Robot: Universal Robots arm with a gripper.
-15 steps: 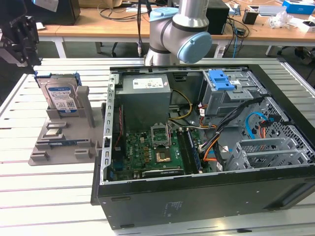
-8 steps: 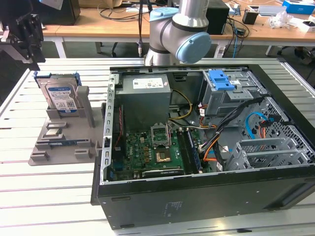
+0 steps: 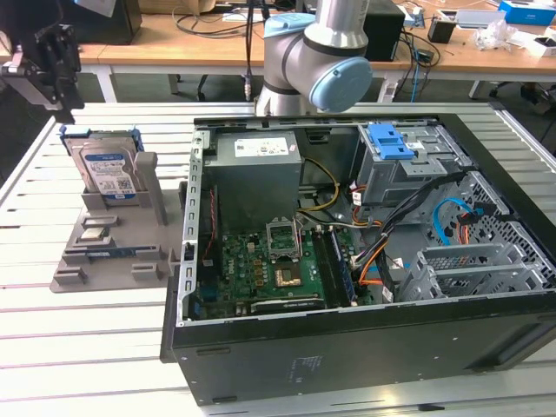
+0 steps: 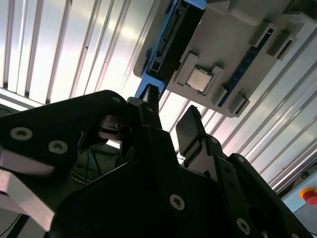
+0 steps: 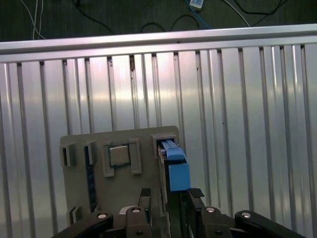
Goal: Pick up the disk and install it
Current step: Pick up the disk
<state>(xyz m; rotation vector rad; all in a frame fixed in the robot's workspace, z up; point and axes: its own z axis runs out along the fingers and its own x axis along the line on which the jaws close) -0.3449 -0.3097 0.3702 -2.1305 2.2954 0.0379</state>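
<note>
The disk stands on edge in a grey holder on the slatted table, at the exterior view's left. It is a silver drive with a white-and-blue label and a blue frame. My black gripper hangs above it and a little to the exterior view's left, not touching it. In the first wrist view the disk's blue frame lies just beyond my open gripper, in line with the gap. The second wrist view shows both fingers spread apart, with the disk's dark edge beyond them. Nothing is held.
An open computer case lies at the centre and right, with a motherboard, a grey power-supply box and a drive cage with a blue latch. A small chip sits in the holder. Desks and cables stand behind.
</note>
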